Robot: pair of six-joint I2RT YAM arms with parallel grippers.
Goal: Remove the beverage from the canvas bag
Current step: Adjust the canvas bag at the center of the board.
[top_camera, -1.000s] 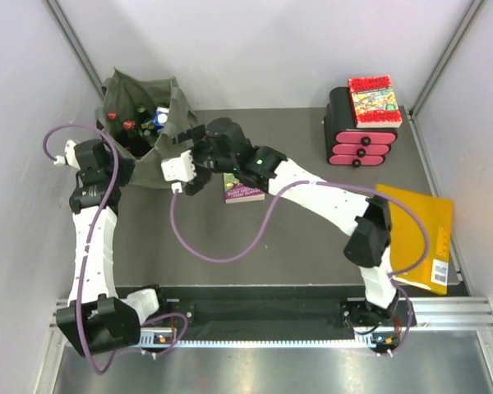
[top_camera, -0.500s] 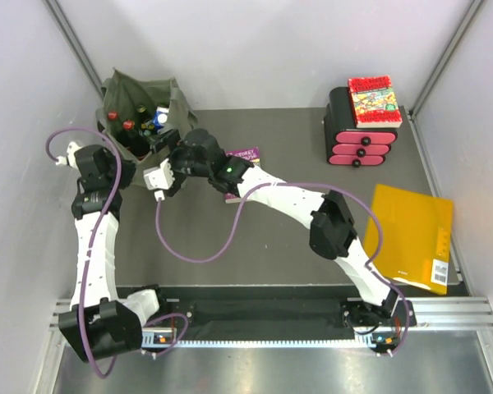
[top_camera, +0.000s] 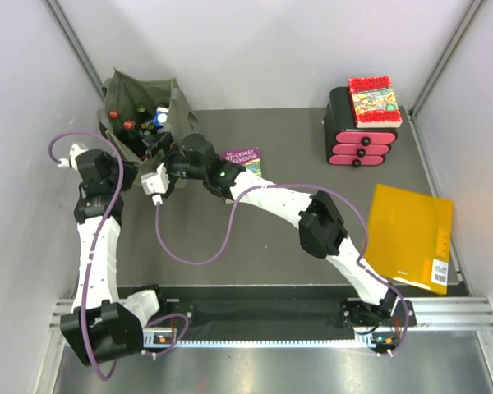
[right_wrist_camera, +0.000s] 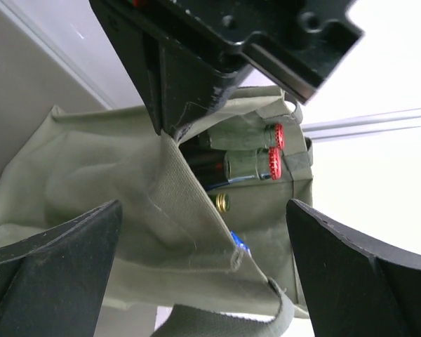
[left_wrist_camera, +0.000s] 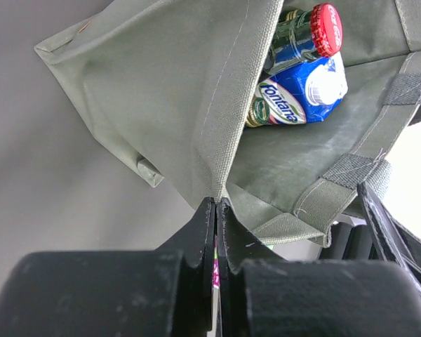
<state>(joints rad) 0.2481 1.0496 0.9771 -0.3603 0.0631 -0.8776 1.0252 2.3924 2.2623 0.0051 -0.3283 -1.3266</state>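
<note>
Beverages (left_wrist_camera: 305,95) half-hidden inside canvas bag (left_wrist_camera: 161,84)

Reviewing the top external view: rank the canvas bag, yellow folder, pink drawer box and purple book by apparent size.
1. canvas bag and yellow folder: too close to rank, bag partly covered.
2. pink drawer box.
3. purple book, partly hidden.
</note>
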